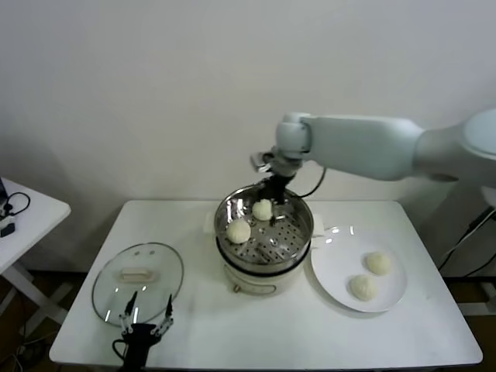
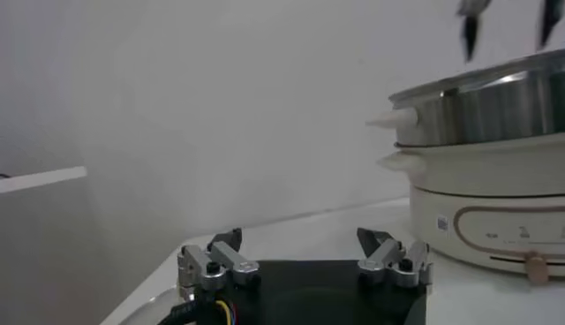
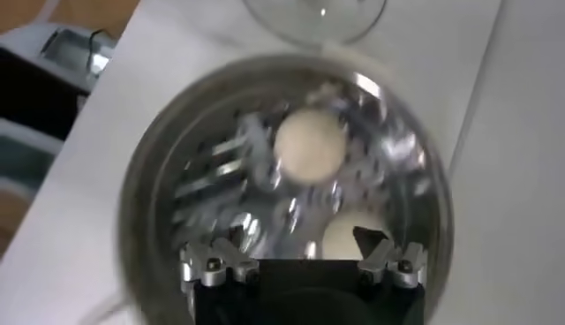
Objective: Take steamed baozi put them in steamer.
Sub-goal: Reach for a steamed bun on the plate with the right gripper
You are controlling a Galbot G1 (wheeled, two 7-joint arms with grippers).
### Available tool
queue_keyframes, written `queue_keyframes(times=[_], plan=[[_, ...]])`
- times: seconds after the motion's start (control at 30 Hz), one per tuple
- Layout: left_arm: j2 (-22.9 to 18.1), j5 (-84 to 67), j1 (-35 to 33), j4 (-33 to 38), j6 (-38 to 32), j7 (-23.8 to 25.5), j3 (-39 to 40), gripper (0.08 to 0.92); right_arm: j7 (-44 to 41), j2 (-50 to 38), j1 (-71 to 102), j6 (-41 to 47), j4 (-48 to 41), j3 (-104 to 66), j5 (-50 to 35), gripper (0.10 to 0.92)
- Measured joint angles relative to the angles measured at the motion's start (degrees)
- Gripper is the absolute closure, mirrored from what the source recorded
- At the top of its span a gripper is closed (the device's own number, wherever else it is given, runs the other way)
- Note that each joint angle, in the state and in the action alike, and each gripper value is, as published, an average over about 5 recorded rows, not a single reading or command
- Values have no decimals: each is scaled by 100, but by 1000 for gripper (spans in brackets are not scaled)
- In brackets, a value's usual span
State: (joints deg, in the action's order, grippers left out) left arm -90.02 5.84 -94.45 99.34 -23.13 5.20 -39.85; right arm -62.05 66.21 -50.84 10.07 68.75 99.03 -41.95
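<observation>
The round shiny steel steamer basket (image 1: 264,242) with its perforated floor sits on a cream-white electric pot base (image 1: 260,279) at the centre of the white table (image 1: 263,329), mouth facing straight up. Two smooth cream-white domed baozi (image 1: 239,231) lie on its floor: one left of centre, the other (image 1: 263,209) toward the far rim. These buns are round, with no long axis, domes up. The right gripper (image 1: 272,203) hangs over the basket's far rim, just above the far bun; in the right wrist view its fingers (image 3: 216,265) stand spread wide with nothing between them. Two more baozi (image 1: 378,263) rest apart on the round white plate (image 1: 337,267) at the right of the frame, the second (image 1: 362,287) nearer the front. A round glass lid (image 1: 138,282) lies flat at lower left. The left gripper (image 1: 145,314) waits at the bottom edge beside the lid, fingers (image 2: 389,255) parted and holding nothing.
</observation>
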Motion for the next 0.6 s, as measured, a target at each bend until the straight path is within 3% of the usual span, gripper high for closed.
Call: queue_keyframes(times=[0.3,0.6], plan=[[-20,53,-10,-13,-24,-12,33,177,-165,-1430,-673,-387,726,1007,518,203],[-29,100,-64,-16,-48,-26,3,177,239,-2584,-84,-232,1281,990,1445,203]])
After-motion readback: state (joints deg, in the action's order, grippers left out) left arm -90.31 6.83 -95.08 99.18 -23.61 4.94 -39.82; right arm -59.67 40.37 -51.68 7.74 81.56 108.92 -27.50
